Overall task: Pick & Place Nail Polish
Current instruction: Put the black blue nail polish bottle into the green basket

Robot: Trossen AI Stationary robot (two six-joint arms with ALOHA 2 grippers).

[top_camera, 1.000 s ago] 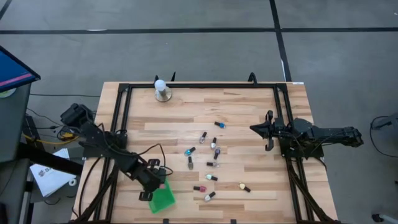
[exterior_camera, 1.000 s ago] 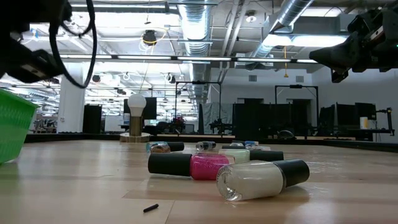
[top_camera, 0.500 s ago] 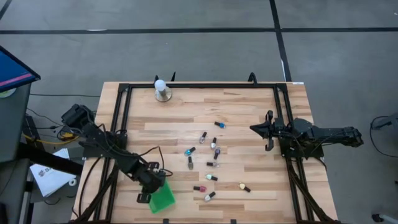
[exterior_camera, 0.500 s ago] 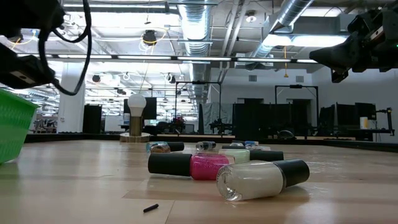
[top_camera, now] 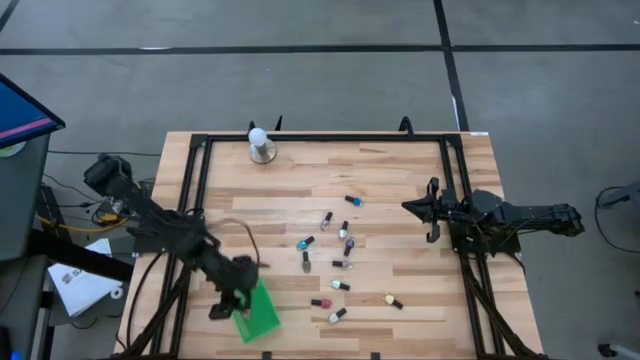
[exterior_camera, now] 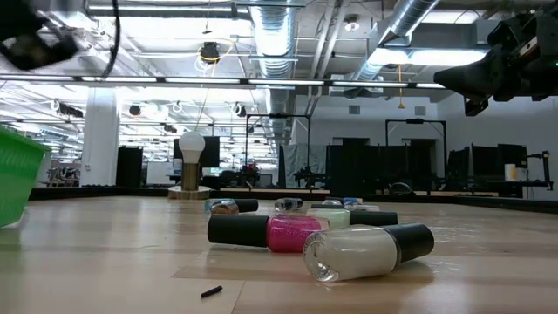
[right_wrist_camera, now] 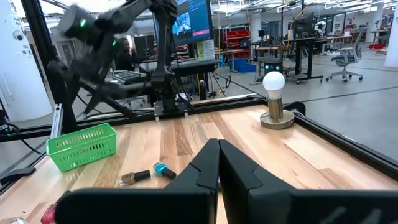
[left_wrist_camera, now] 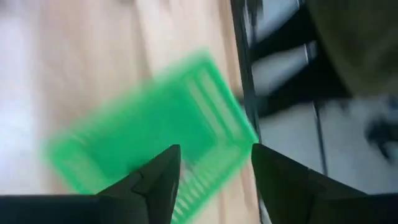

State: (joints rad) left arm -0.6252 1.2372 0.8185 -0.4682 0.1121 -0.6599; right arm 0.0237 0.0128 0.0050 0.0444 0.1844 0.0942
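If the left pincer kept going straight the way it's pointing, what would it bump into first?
Most likely the green basket: the left pincer, its fingers apart, aims straight at it from above. Depth is unclear in the blurred wrist view.

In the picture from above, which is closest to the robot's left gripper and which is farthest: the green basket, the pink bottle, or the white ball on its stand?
1. The green basket: right beside the left gripper, at the table's near left.
2. The pink nail polish bottle: lying farther right, near the table's middle.
3. The white ball-topped stand: far away at the back edge.
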